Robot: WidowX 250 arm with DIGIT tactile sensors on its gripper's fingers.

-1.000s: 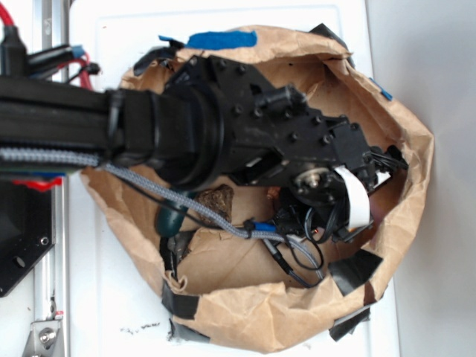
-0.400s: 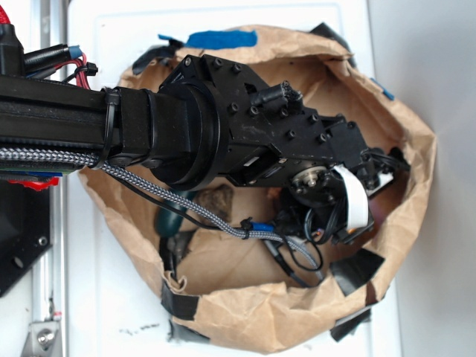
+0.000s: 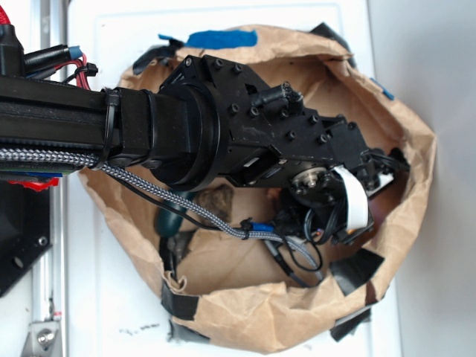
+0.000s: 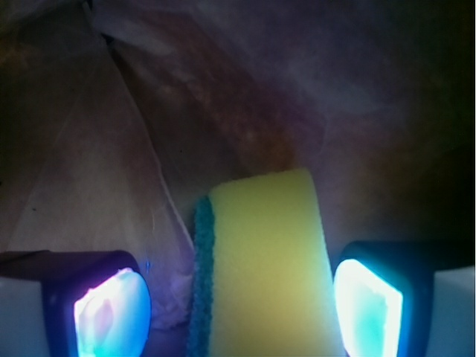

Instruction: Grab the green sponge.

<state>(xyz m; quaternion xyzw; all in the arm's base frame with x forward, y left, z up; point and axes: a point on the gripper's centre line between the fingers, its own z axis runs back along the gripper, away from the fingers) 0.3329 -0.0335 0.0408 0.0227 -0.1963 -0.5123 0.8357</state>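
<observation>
In the wrist view the green sponge stands on edge between my fingers: a broad yellow foam face with a thin dark green scouring strip along its left side. My gripper is open around it. The right fingertip sits close beside the yellow face. The left fingertip stands off the green strip with a gap. In the exterior view the black arm reaches down into the paper bag and hides both the sponge and the fingers.
The crumpled brown paper bag walls in the whole area and is fixed with black tape and blue tape. A smooth dark green oblong object and a brown shell-like piece lie on the bag's floor, left of the wrist.
Over the first half second the arm shifted slightly and uncovered more of the dark green oblong object. Since then nothing visibly moved.
</observation>
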